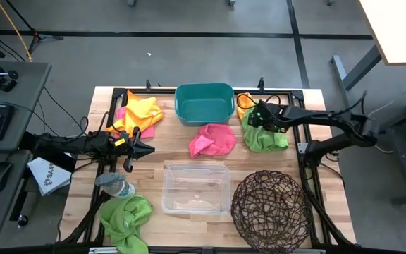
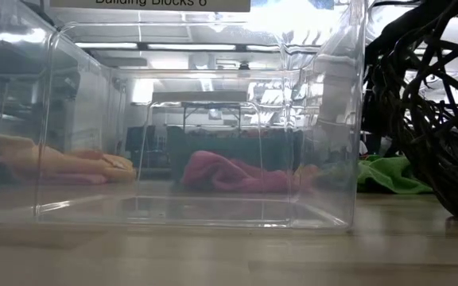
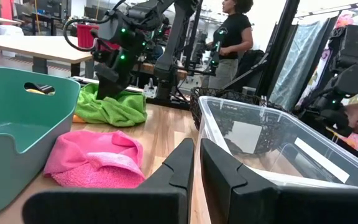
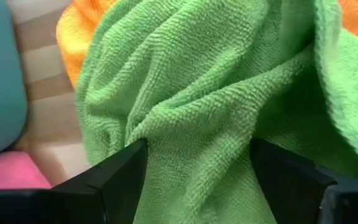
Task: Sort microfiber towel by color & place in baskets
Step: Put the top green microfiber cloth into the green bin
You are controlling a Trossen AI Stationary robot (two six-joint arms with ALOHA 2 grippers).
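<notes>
My right gripper [image 1: 259, 117] is open and low over a lime green towel [image 1: 265, 135] at the table's far right, next to the teal tub [image 1: 204, 103]. That towel lies partly on a yellow-orange one [image 4: 79, 31]. A pink towel [image 1: 213, 140] lies crumpled in front of the tub. Orange and pink towels [image 1: 139, 113] are heaped at the far left, and another green towel [image 1: 125, 219] hangs over the near left edge. My left gripper [image 3: 196, 174] is shut and holds nothing, hovering left of the clear bin [image 1: 196, 188]. The wire basket [image 1: 270, 203] stands at the near right. My right gripper [image 4: 197, 168] comes down on the green towel from above with open fingers [image 4: 123, 171]. A raised fold of the cloth [image 4: 197, 124] stands between them. The towel lies on the table and on the orange towel.
A clear plastic bottle [image 1: 115, 185] stands near my left gripper. A white printed sheet [image 1: 48, 175] lies off the table's left edge. A keyboard and mouse sit on a side desk at the left. A person [image 3: 232, 31] stands in the room beyond the table.
</notes>
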